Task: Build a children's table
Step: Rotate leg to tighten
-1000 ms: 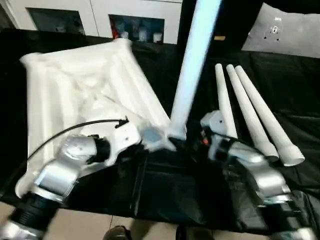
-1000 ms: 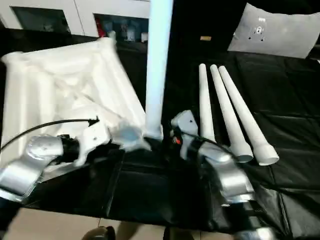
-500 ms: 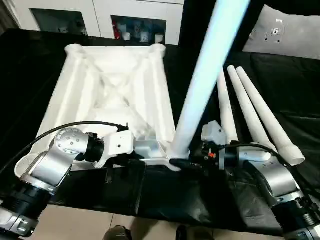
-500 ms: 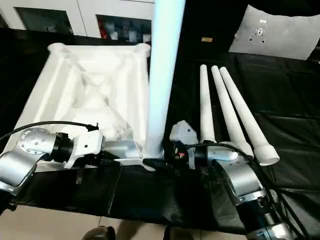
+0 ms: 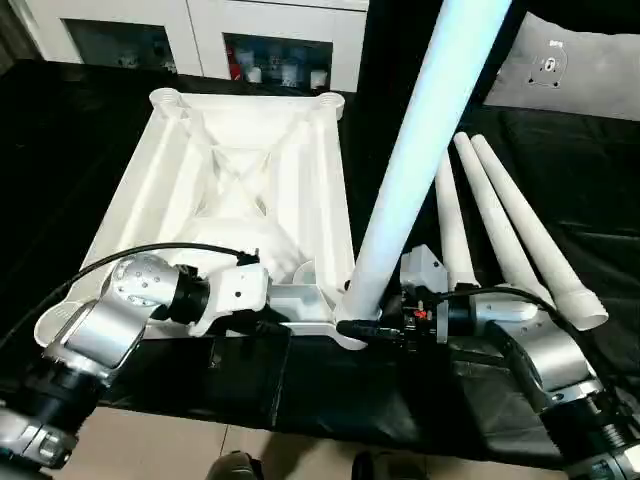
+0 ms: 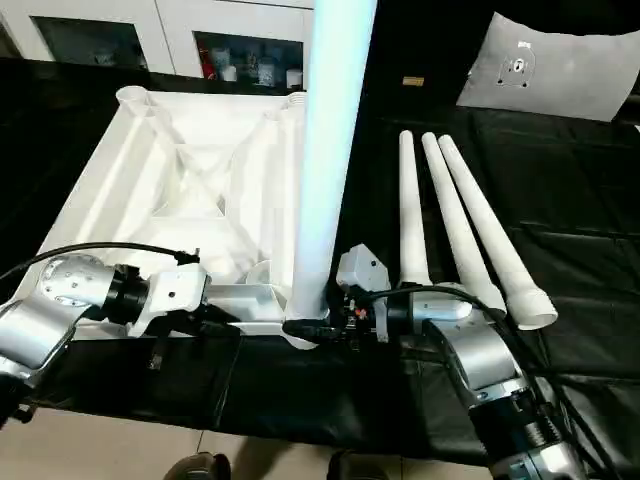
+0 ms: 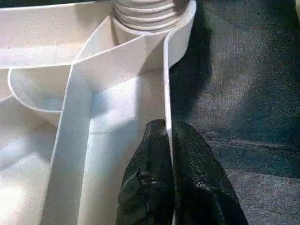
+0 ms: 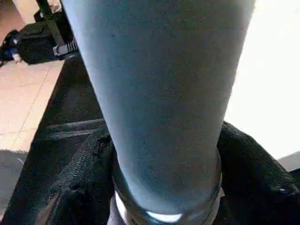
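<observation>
The white table top lies upside down on the black padded surface, its X ribs facing up. One white leg stands upright in the near right corner socket. My right gripper is shut around this leg's base, with a black finger on each side. My left gripper is shut on the top's thin near rim wall, close to that socket. Three more legs lie side by side on the right.
A white cushion lies at the back right, and cabinets stand behind the work surface. The black surface's front edge runs just under my forearms, with floor and a shoe below it.
The table top has swung from a skewed pose to lying square. Both grippers kept their holds, and the upright leg moved along with the corner.
</observation>
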Tool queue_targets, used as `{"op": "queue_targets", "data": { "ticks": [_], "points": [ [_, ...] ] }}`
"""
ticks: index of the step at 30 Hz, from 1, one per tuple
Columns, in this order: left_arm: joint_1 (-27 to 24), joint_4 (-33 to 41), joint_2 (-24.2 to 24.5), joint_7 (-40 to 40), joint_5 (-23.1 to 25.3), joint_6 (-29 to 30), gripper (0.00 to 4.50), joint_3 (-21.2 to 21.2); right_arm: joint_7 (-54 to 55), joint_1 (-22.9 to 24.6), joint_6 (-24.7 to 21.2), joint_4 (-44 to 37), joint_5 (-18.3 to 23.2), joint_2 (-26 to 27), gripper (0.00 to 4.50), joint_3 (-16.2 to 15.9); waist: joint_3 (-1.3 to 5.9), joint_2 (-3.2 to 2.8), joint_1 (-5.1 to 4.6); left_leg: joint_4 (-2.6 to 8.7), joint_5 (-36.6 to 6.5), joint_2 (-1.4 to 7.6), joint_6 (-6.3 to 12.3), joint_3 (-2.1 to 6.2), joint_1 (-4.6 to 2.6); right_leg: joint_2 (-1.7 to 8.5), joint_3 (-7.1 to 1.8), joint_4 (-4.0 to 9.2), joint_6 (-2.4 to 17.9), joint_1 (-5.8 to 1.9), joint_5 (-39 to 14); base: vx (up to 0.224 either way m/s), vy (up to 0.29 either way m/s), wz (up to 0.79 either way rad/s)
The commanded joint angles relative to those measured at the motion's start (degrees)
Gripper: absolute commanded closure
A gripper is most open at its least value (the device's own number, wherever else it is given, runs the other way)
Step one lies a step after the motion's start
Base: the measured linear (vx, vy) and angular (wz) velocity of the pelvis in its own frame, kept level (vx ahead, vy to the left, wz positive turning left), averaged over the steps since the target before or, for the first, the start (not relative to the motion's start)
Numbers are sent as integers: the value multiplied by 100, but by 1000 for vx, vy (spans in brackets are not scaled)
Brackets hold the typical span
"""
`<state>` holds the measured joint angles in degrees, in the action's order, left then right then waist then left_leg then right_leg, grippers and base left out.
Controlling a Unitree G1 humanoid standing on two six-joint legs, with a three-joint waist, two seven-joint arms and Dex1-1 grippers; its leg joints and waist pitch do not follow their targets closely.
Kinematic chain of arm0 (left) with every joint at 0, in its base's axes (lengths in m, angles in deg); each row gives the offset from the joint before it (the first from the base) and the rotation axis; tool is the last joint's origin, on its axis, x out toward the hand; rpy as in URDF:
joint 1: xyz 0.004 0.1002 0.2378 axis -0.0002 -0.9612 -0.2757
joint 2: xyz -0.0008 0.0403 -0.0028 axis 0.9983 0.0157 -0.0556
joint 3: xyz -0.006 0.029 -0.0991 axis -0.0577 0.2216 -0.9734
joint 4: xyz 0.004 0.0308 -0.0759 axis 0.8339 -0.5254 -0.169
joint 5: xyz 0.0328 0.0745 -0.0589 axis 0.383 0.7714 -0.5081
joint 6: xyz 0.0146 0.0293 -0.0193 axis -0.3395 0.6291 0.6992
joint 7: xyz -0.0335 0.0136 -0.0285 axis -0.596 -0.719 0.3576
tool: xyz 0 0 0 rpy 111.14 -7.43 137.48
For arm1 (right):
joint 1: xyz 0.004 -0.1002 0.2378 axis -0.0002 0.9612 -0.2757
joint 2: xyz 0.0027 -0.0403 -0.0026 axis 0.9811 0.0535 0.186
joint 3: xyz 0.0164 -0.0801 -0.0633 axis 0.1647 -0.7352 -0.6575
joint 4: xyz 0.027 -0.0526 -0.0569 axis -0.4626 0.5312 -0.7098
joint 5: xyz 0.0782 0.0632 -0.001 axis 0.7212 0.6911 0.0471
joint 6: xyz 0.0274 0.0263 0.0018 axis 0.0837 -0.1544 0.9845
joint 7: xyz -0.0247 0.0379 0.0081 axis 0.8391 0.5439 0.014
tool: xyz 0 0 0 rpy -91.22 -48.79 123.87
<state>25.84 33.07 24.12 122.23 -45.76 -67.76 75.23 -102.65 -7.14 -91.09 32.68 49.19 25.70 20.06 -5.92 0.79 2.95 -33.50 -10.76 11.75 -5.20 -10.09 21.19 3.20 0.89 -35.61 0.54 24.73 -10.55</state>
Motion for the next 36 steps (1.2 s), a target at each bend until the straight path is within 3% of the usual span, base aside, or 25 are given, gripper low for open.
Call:
{"op": "queue_targets", "data": {
  "ticks": [1,3,4,6,7,10,12,14,16,17,18,21,23,28,32,33,36],
  "points": [
    [-88,240,-133,-275,6,223,450,36,212,93,-153,-35,39,160,178,-127,396,-38,-18,342,-792,86,250,-26,-50,292,-186,350,1487,-373,-382,0,0,0],
    [-285,643,-422,-933,-32,803,450,-171,1238,57,-360,163,-265,725,178,-112,356,-41,-33,365,-996,94,129,-25,-55,300,-189,392,1413,-345,-846,0,0,0],
    [-341,784,-527,-1144,-31,1007,450,-231,1503,32,-432,235,-329,879,178,-95,312,-2,-84,406,-1241,67,11,-7,-27,288,-178,440,1250,-341,-1476,0,0,0],
    [-400,969,-666,-1425,28,1236,450,-286,1826,-10,-488,331,-381,1092,178,-55,290,-14,-165,435,-1531,65,-131,43,-26,319,-172,500,964,-330,-2333,-26,-3,-4],
    [-477,1235,-951,-1902,113,1655,450,-405,2395,-88,-602,478,-422,1491,178,52,302,-13,-189,424,-1613,72,-155,40,-61,321,-192,530,834,-295,-2538,0,0,0],
    [-472,1473,-1445,-2625,357,2178,450,-495,3290,-276,-671,775,-601,2048,178,176,294,-1,-284,417,-1615,45,-153,52,-40,298,-188,574,739,-263,-2697,0,0,0],
    [-453,1522,-1620,-2843,447,2310,450,-492,3589,-357,-682,909,-652,2223,178,232,308,6,-298,399,-1521,46,-111,31,-45,270,-208,557,737,-237,-2367,0,0,0],
    [-358,1635,-2126,-3419,588,2685,450,-466,4145,-551,-701,1132,-776,2598,178,321,295,14,-310,403,-1493,45,-83,15,-40,245,-204,549,778,-213,-2123,0,0,0],
    [-296,1675,-2264,-3598,631,2807,450,-416,4299,-599,-706,1164,-849,2712,178,337,315,35,-286,402,-1390,34,-61,18,-8,240,-194,525,751,-253,-1851,0,0,0],
    [-275,1688,-2274,-3621,643,2834,450,-390,4244,-599,-681,1162,-826,2719,143,338,320,28,-284,399,-1325,33,-53,17,2,237,-197,509,762,-258,-1721,0,0,0],
    [-261,1674,-2226,-3588,658,2809,450,-377,4172,-581,-681,1139,-777,2696,109,370,335,18,-264,389,-1251,34,-15,14,-11,236,-196,492,798,-262,-1470,0,0,0],
    [-278,1693,-2090,-3539,740,2857,450,-372,4104,-583,-663,1154,-780,2665,99,423,352,8,-257,382,-974,24,83,1,0,229,-190,450,932,-300,-846,0,0,0],
    [-300,1700,-1993,-3457,774,2843,450,-367,4095,-594,-615,1177,-815,2609,66,431,352,5,-259,389,-864,23,127,-5,2,231,-183,440,1003,-316,-650,0,0,0],
    [-370,1628,-1569,-3015,667,2681,450,-376,3623,-503,-501,993,-774,2264,21,422,333,-4,-254,401,-1010,36,138,-3,-18,247,-183,469,1018,-317,-890,0,0,0],
    [-372,1507,-1303,-2689,562,2490,450,-383,3032,-426,-400,751,-681,1839,6,384,339,-6,-240,396,-886,48,190,-16,-22,244,-185,445,1141,-327,-626,0,0,0],
    [-361,1365,-1041,-2307,468,2117,450,-331,2460,-405,-238,647,-698,1382,6,327,336,2,-225,394,-865,38,217,-13,-15,246,-180,452,1158,-338,-622,0,0,0],
    [-354,1258,-821,-1871,338,1726,450,-276,1915,-398,-174,550,-586,1048,6,344,335,-4,-193,384,-839,48,317,-22,-38,239,-182,451,1207,-342,-488,0,0,0]
  ]
}}
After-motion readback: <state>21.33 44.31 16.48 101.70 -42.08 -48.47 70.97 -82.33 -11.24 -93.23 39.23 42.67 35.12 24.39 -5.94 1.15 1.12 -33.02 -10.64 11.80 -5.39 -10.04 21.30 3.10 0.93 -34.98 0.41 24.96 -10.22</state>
